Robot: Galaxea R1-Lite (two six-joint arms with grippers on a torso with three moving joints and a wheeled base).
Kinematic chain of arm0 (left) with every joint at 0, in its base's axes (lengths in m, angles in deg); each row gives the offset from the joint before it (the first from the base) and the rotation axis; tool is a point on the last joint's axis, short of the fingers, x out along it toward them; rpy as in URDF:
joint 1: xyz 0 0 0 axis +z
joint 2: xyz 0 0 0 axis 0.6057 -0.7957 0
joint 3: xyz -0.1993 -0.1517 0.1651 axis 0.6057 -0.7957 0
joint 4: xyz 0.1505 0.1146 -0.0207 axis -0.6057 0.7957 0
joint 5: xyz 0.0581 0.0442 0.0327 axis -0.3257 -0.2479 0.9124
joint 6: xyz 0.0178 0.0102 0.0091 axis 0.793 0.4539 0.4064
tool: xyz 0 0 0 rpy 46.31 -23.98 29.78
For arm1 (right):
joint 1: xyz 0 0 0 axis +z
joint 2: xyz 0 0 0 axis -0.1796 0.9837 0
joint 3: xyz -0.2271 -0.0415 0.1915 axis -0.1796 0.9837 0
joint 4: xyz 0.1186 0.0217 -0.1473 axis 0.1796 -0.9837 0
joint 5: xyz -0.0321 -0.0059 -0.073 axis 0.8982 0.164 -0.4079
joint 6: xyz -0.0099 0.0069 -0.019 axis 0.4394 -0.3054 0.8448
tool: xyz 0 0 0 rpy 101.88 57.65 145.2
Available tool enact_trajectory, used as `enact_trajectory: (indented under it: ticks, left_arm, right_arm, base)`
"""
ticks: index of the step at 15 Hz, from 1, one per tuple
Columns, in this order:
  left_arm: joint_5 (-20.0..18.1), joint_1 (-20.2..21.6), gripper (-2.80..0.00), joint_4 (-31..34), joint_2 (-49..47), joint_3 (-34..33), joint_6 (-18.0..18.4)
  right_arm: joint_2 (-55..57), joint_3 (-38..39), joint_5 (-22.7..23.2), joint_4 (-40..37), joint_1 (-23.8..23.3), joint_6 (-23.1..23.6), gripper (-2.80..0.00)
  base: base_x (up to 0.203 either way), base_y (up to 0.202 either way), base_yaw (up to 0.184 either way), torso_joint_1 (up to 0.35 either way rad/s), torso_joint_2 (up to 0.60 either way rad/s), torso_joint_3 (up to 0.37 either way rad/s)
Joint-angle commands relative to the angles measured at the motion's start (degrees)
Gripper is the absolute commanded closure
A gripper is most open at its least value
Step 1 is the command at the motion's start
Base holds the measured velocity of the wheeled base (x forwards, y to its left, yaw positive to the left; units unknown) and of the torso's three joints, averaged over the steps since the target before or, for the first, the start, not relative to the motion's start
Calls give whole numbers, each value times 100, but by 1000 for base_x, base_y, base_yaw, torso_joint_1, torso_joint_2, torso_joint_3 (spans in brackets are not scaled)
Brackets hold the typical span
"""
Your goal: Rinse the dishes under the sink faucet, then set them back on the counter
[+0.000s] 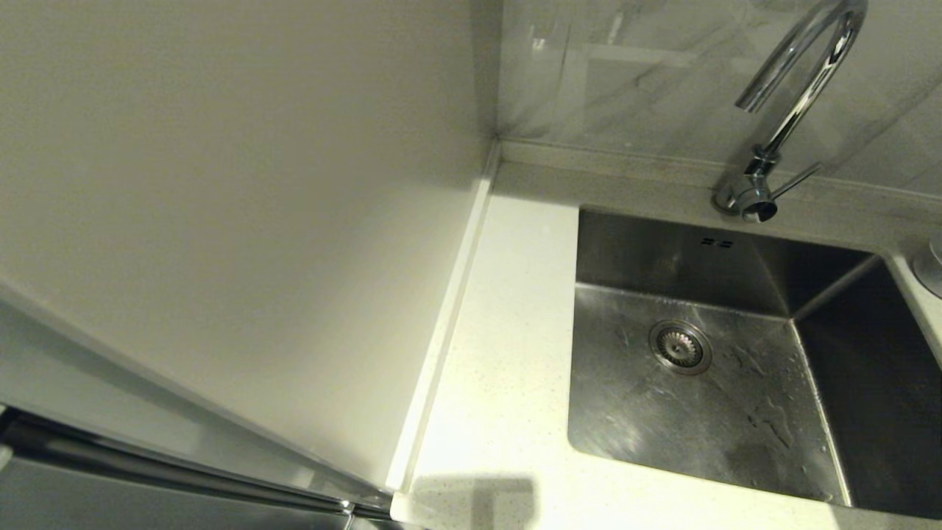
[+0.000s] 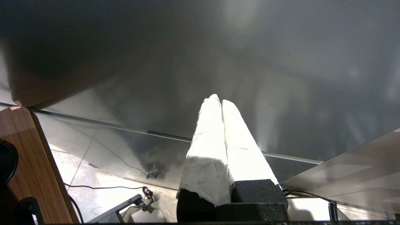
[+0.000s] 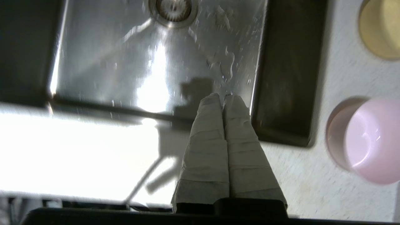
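Right gripper pinched closed, empty, above the sink's near rim. Pink bowl and yellow-green bowl sit on the counter right of it (grey-blue unseen). Left gripper closed, parked.

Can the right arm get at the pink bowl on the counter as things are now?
Probably yes. The pink bowl stands alone on the counter beside the sink, nothing covering it. The right gripper hangs shut and empty nearby, so it must open first.
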Motion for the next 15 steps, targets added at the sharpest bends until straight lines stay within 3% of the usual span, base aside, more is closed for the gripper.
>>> enact_trajectory:
  ticks: [1, 7, 11, 15]
  left_arm:
    - [0, 1, 0, -3, 0, -18, -2]
    - [0, 1, 0, -3, 0, -18, -2]
    - [0, 1, 0, -3, 0, -18, -2]
    - [0, 1, 0, -3, 0, -18, -2]
  right_arm:
    - [-1406, 1198, -4, 273, 247, 186, 0]
    - [-2693, 2571, 6, 467, 607, 569, 0]
    - [-3176, 2706, 889, 550, 619, 773, 0]
    - [-4120, 2726, 974, 560, 520, 747, 0]
  base:
    - [0, 0, 0, 0, 0, 0]
    - [0, 0, 0, 0, 0, 0]
    - [0, 0, 0, 0, 0, 0]
    - [0, 0, 0, 0, 0, 0]
